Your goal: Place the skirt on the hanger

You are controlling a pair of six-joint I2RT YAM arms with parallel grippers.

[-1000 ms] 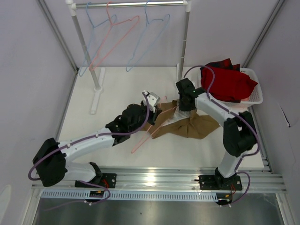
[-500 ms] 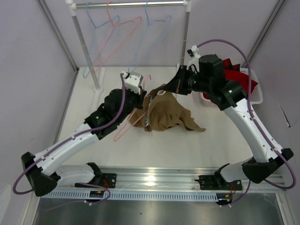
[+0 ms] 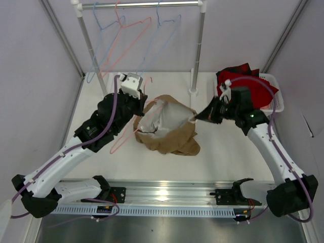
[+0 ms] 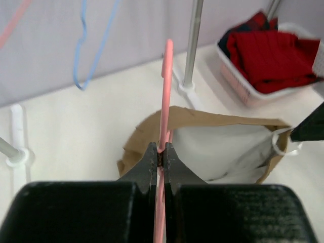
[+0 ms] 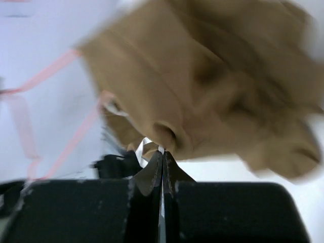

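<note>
The tan-brown skirt [image 3: 172,139] hangs between my two grippers above the table, its waist pulled open so the pale lining [image 3: 164,119] shows. My left gripper [image 3: 137,105] is shut on the salmon-pink hanger [image 3: 121,136], at the skirt's left edge. In the left wrist view the hanger [image 4: 166,91] runs up between the shut jaws [image 4: 162,152], in front of the skirt [image 4: 212,117]. My right gripper [image 3: 197,117] is shut on a white loop at the skirt's right rim. The right wrist view shows the jaws [image 5: 163,152] pinching it under the skirt [image 5: 217,76], the hanger [image 5: 76,142] blurred to the left.
A clothes rack [image 3: 199,45] stands at the back with light blue hangers [image 3: 167,35] and another pink one [image 3: 129,40]. A white basket [image 3: 277,104] with a red garment [image 3: 253,88] sits at the back right, just behind my right arm.
My right gripper lifted the skirt's rim and my left gripper moved left and back with the hanger. The skirt's waist has opened and the lining now shows.
</note>
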